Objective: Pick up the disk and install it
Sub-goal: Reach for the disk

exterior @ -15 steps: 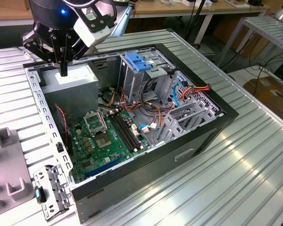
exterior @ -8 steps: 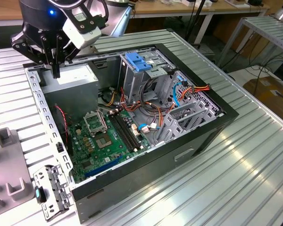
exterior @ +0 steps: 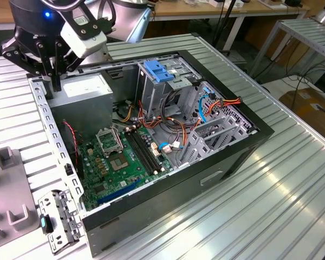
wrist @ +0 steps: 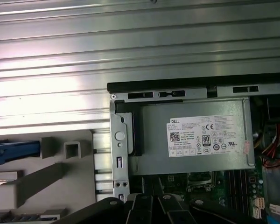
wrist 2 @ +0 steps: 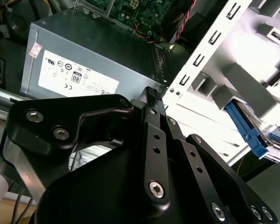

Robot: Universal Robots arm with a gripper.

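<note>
Disk [wrist 2: 249, 133] [wrist: 14, 153] was seen in both wrist views, blue rails showing, lying in a grey fixture [wrist: 60, 172] outside the computer case [exterior: 151, 197], well apart from the gripper [exterior: 55, 85]. Gripper was held over the case's corner frame, just beside the power supply [exterior: 84, 89]. Fingers [wrist 2: 151, 95] were noted closed together, nothing gripped.

Table [exterior: 292, 179]: ribbed alu, glossy. PSU [wrist: 196, 163]: grey matt sheet metal, paper label. Case [exterior: 168, 208]: black, matt. Disk [wrist 2: 249, 130] rails: blue plastic, smooth.
</note>
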